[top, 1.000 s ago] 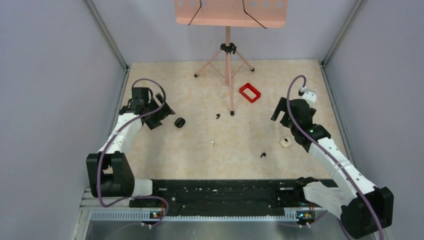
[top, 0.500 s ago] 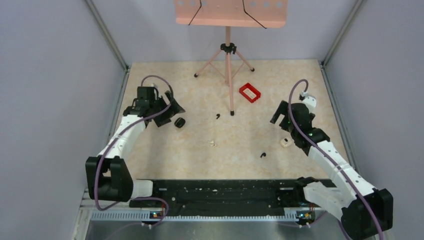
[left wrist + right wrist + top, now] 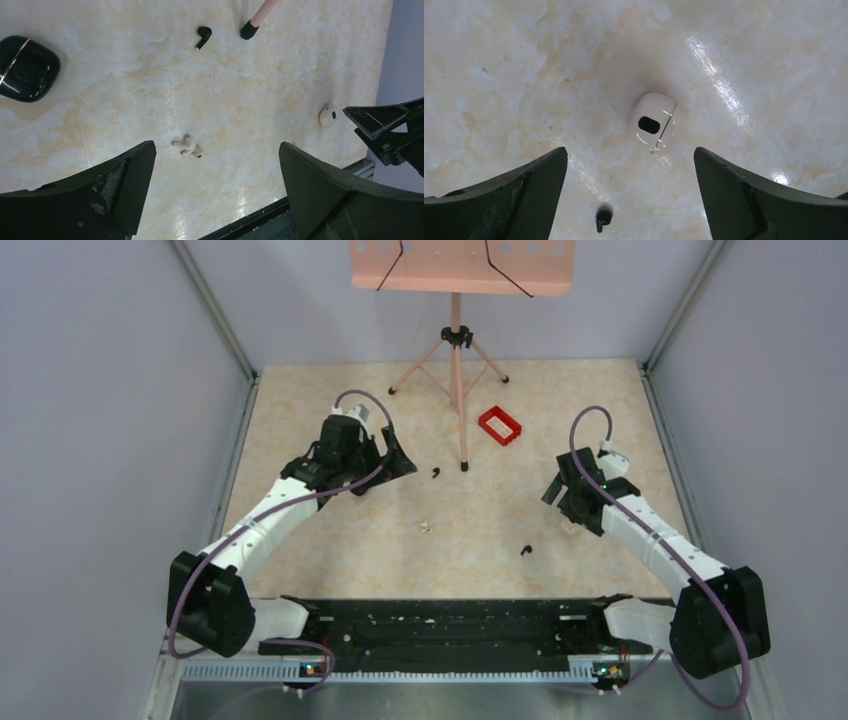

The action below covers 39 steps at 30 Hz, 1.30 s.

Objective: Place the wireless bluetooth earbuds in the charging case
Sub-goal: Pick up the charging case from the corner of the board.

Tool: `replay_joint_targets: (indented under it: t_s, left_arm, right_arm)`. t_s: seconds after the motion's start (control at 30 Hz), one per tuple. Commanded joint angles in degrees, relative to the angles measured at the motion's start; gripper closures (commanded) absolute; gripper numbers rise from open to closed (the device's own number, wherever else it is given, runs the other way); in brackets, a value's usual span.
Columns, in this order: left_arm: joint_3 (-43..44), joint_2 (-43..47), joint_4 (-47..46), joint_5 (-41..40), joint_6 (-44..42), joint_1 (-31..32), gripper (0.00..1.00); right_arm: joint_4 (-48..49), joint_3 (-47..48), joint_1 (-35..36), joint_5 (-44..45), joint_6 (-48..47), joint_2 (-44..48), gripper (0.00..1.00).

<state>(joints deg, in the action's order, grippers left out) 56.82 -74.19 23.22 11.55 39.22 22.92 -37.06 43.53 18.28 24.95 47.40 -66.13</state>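
Observation:
The charging case (image 3: 25,67), glossy black and closed, lies on the table at the upper left of the left wrist view; in the top view my left arm covers it. One black earbud (image 3: 435,472) (image 3: 203,34) lies just right of my left gripper (image 3: 392,455) (image 3: 216,147), which hangs open over bare table. The other black earbud (image 3: 526,549) (image 3: 602,217) lies below and left of my right gripper (image 3: 562,487) (image 3: 630,150), also open and holding nothing.
Two white earbuds lie mid-table and a white case (image 3: 653,121) (image 3: 328,115) under my right gripper. A red tray (image 3: 500,425) sits at the back right. A music stand's tripod (image 3: 456,350) stands at the back, one foot (image 3: 248,29) near the first black earbud.
My left arm has swung right, past the black case toward the table's middle, its jaws widening. My right gripper has shifted slightly nearer, over the white case.

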Motion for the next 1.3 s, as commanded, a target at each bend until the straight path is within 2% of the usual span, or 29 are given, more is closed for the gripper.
replay_joint_targets:
  t_s: [0.0, 0.17, 0.4, 0.5, 0.6, 0.77, 0.9, 1.1, 1.2, 1.27]
  left_arm:
    - [-0.49, 1.70, -2.93, -3.03, 0.72, -0.02, 0.01]
    - [-0.13, 1.46, -2.81, -2.69, 0.98, 0.02, 0.01]
    - [-0.97, 0.69, -4.06, -0.48, 3.89, -0.03, 0.01]
    - [-0.60, 0.72, -5.17, 2.61, 1.13, 0.25, 0.01]
    - [0.80, 0.68, -3.56, 2.42, -1.45, 0.54, 0.01]
    - [1.57, 0.62, -1.78, 1.81, -3.26, 0.55, 0.01]
    - [1.37, 0.63, -1.78, 1.80, -3.36, 0.63, 0.01]
    - [1.45, 0.31, -1.69, 2.07, -4.35, 0.63, 0.01]
    - [1.98, 0.02, -1.16, 2.56, -5.32, 0.68, 0.01]
    - [1.97, 0.02, -1.11, 2.03, -5.56, 0.72, 0.01]
  right_arm:
    - [-5.22, 0.05, -1.55, 0.74, 6.56, -1.55, 0.04]
    - [0.60, -4.02, -6.65, -6.75, 5.85, -1.68, 0.09]
    - [6.00, -6.79, -8.30, -14.00, 5.23, -3.46, 0.04]
    - [9.36, -7.49, -8.30, -17.56, 4.07, -4.34, 0.03]
    - [11.36, -7.29, -8.29, -17.37, 2.80, -5.68, 0.03]
    - [10.29, -5.12, -8.29, -12.18, 0.95, -10.12, 0.04]
    - [8.87, -3.45, -8.32, -9.62, 0.46, -13.56, 0.11]
    - [9.02, -3.54, -8.31, -9.91, 0.27, -14.32, 0.33]
    - [10.13, -3.74, -8.33, -11.34, -1.57, -13.39, 0.38]
    - [11.34, -4.11, -8.29, -12.88, -3.66, -12.23, 0.49]
